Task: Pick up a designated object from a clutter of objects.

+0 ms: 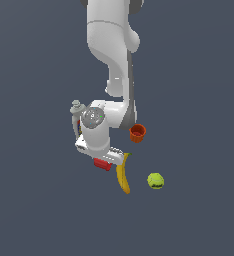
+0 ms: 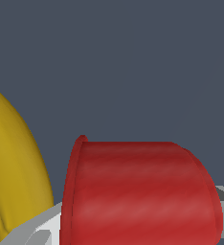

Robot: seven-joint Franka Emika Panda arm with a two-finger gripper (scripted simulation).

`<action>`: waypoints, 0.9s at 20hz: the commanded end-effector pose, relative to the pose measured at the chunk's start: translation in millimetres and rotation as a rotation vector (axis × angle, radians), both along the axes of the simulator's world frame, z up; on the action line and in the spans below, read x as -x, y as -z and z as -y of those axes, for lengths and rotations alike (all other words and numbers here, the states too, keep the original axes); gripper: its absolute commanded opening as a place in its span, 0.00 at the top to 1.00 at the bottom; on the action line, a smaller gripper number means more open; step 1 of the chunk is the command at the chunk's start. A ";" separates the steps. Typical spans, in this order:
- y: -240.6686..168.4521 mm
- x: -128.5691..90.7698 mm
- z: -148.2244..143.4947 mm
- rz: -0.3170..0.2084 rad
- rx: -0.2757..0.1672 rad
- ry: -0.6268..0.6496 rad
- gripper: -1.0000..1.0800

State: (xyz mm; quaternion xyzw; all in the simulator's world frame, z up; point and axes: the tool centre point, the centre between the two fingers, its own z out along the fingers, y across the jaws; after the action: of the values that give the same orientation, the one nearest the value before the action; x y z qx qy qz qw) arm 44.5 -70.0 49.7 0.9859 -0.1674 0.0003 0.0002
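The red cup (image 2: 142,191) lies on its side and fills the lower part of the wrist view. One grey finger (image 2: 39,229) meets its rim end and the other sits against its base end. My gripper (image 1: 103,161) reaches down from the white hand and is shut on the red cup (image 1: 102,164), which shows only partly beneath the hand. The rest of the clutter lies around it: a yellow banana (image 1: 123,174) just to the exterior view's right of the cup, an orange cup (image 1: 137,133), a tennis ball (image 1: 155,180) and a white bottle (image 1: 76,112).
The banana (image 2: 13,167) curves close beside the cup's rim in the wrist view. The bottle stands half hidden behind the hand at the exterior view's left. The arm's white links rise above the scene. The floor is plain dark grey.
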 end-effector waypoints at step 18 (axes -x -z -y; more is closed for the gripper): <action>-79.0 -13.2 -22.7 0.000 0.000 0.000 1.00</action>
State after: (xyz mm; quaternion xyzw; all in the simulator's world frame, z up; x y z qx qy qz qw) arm 54.9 -51.0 114.3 0.9859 -0.1673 -0.0011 0.0005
